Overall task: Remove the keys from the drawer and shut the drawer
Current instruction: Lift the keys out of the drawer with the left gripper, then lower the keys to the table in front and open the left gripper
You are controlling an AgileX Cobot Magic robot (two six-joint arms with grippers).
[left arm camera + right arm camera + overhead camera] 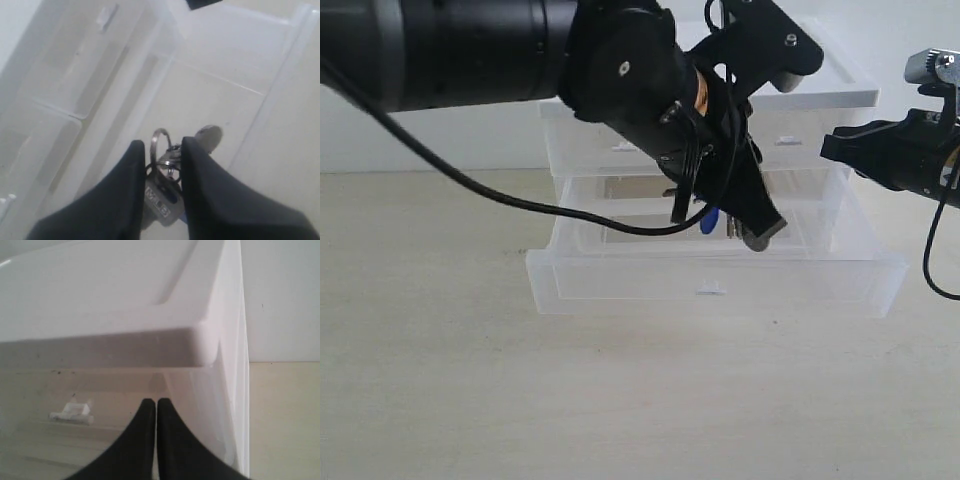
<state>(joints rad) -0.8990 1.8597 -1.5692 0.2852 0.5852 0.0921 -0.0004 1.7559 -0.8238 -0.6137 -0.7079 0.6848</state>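
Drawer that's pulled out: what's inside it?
A bunch of keys, pinched between the left fingers above the drawer. The arm covers part of its floor, so anything there stays hidden.

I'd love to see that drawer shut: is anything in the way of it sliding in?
Only the left hand, clamped on the keys, hanging over the open drawer; I cannot tell whether they clear its rim. Nothing else visible blocks it.

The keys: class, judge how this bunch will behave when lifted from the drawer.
The keys are loose pieces on a ring, so they will probably dangle and swing rather than stay stiff. The grey tag hangs between the left fingers, but it may still snag the drawer wall. Smooth metal could slip.
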